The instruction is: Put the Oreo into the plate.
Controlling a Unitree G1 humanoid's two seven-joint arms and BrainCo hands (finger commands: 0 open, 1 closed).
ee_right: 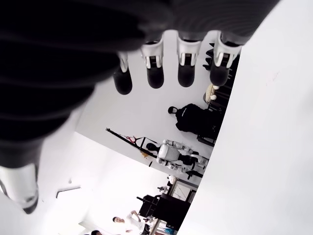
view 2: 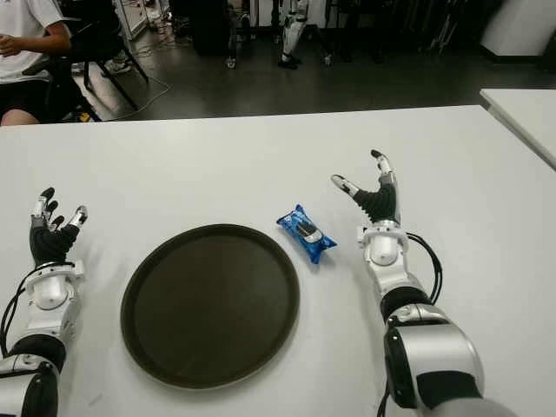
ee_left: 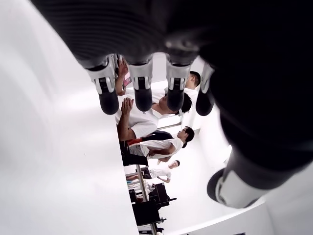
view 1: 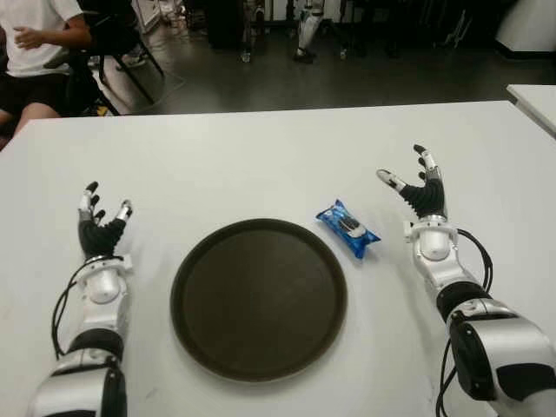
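- Oreo (view 1: 347, 228): blue wrapped pack, lying flat on the white table (view 1: 261, 165), just beside the plate's far-right rim, not in it.
- Plate (view 1: 187, 261): dark, round, shallow, centred before you; nothing in it.
- Right hand (view 1: 419, 187): fingers spread wide, holding nothing, near the Oreo on its right.
- Left hand (view 1: 100, 221): fingers extended, holding nothing, left of the plate, idle.
- Risk, thin pack: your fingertips may slide over the glossy wrapper and push it away rather than lift it.
- Risk, rim: a sideways sweep could jam the pack against the plate's edge or shove the plate itself.
- Risk, early release: the pack may land on the rim and tip back out.
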